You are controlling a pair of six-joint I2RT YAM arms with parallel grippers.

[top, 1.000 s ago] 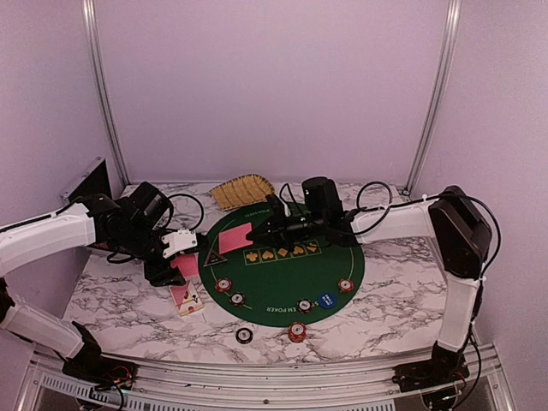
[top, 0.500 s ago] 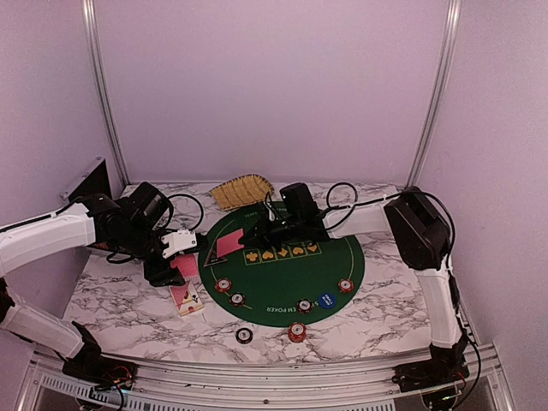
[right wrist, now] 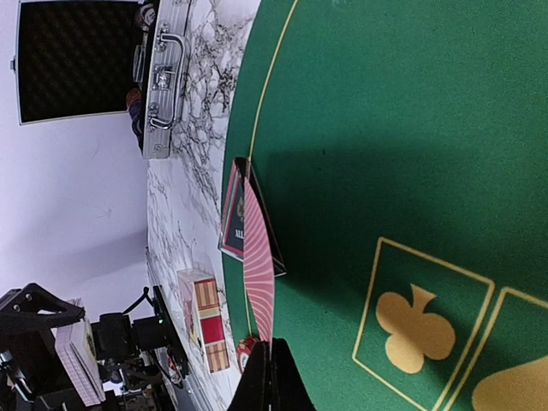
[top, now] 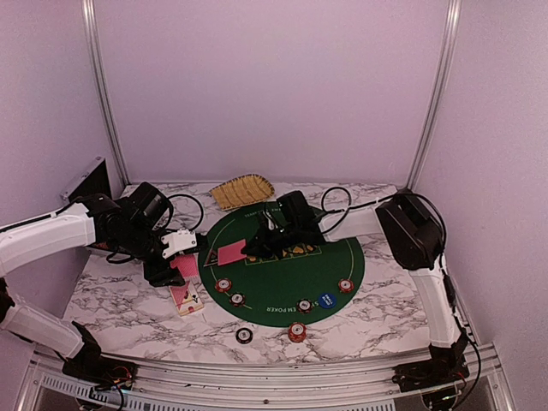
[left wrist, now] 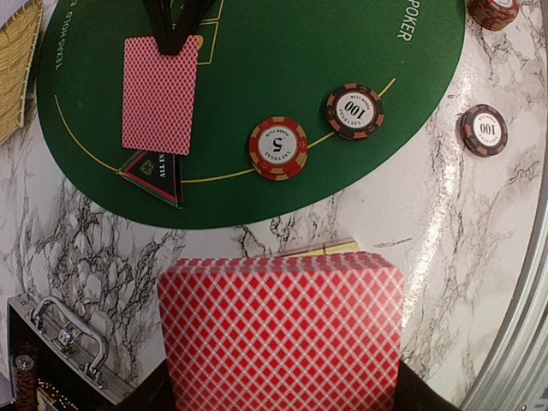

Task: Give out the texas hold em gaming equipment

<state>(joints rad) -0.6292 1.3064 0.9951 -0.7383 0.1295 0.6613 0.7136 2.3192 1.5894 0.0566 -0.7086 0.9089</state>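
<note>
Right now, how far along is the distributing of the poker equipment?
Done: four chips and the blue button lie on the green mat. In hand: right jaws shut on one red-backed card above the mat's left side; left jaws hold the deck. Left, probably: more cards to deal, and one dark chip and a stack of red chips sit off the mat.

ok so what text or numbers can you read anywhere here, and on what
"100": dark chip on the mat
"100": dark chip on the marble
"5": red chip
"POKER", "TEXAS HOLD": green mat, along its rim
"ALL": black triangle button, rest unclear
Blue button: print too small to read
Small print on chip rims: blurred
</note>
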